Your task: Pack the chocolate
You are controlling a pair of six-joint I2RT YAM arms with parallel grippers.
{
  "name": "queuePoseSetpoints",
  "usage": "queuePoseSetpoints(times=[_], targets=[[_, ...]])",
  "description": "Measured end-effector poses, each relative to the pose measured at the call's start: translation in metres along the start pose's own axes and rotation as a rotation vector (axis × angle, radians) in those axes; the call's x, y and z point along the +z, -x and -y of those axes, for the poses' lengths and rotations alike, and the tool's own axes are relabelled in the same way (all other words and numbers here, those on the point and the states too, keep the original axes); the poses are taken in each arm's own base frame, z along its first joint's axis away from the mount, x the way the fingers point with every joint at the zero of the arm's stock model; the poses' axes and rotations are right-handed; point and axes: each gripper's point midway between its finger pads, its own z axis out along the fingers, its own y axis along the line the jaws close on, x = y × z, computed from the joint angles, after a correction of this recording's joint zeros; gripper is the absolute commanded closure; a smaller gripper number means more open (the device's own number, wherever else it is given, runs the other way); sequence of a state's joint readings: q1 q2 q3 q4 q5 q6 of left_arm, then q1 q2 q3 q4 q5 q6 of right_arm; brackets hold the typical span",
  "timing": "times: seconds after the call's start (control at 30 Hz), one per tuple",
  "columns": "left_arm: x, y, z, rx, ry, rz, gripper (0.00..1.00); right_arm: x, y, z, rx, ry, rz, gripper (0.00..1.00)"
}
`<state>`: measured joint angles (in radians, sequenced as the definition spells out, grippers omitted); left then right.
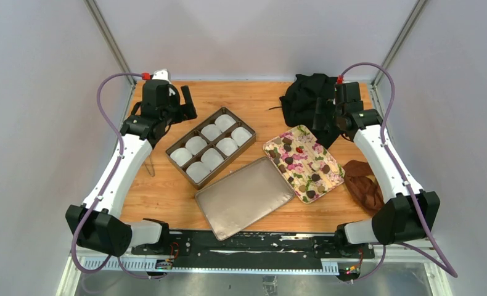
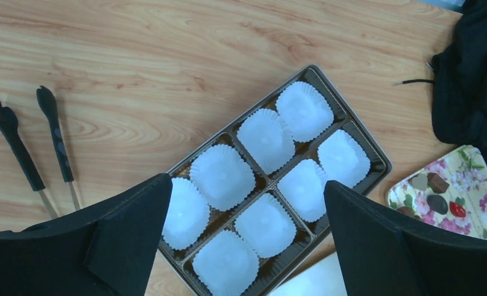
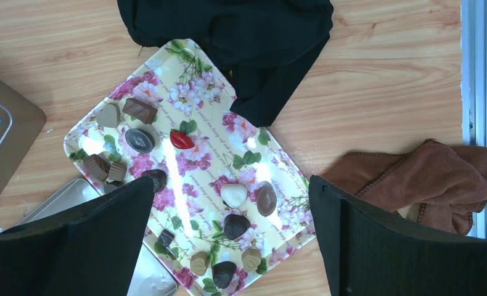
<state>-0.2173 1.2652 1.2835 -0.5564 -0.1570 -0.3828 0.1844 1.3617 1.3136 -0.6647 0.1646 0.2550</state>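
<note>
The chocolate (image 3: pixel 235 226) lies as several small pieces, dark, tan and one white, spread over a flower-print tray (image 3: pixel 253 160) right of the table's middle (image 1: pixel 302 163). A brown box (image 2: pixel 376 161) holds several white paper cups (image 2: pixel 222 176), all without anything in them; it sits left of the tray (image 1: pixel 211 147). My left gripper (image 2: pixel 247 182) hangs open above the box's near end. My right gripper (image 3: pixel 230 182) hangs open above the tray, with chocolates showing between its fingers. Neither gripper holds or touches anything.
A flat silver lid (image 1: pixel 245 197) lies in front of the box and tray. A black cloth (image 1: pixel 306 98) is bunched at the back right, overlapping the tray's far corner. A rust-brown cloth (image 1: pixel 364 185) lies at the right edge. Black-tipped tongs (image 2: pixel 19 148) rest left of the box.
</note>
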Motion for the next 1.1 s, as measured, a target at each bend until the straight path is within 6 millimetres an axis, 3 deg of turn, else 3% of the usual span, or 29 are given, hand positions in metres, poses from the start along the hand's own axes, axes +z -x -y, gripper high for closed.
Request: queuePoseSetpoints(times=[0.33, 0.47, 0.57, 0.63, 0.8, 1.1], targets=[[-0.001, -0.004, -0.022, 0.017, 0.115, -0.005, 0.0, 0.008, -0.003, -0.007, -0.004, 0.029, -0.021, 0.0], [0.0, -0.015, -0.043, 0.034, 0.228, -0.049, 0.0, 0.008, -0.003, -0.009, -0.004, 0.04, -0.022, 0.0], [0.003, -0.032, -0.065, 0.044, 0.339, -0.117, 0.0, 0.008, -0.003, -0.01, -0.004, 0.046, -0.023, 0.0], [0.002, -0.04, -0.083, 0.031, 0.404, -0.153, 0.06, 0.008, -0.003, -0.01, -0.003, 0.048, -0.023, 0.0], [-0.007, -0.071, -0.16, -0.078, 0.593, -0.262, 0.16, 0.005, -0.005, -0.01, 0.003, 0.049, -0.015, 0.0], [0.002, -0.151, -0.188, -0.244, 0.641, -0.479, 0.33, 0.003, -0.009, -0.012, 0.019, 0.066, -0.018, 0.01]])
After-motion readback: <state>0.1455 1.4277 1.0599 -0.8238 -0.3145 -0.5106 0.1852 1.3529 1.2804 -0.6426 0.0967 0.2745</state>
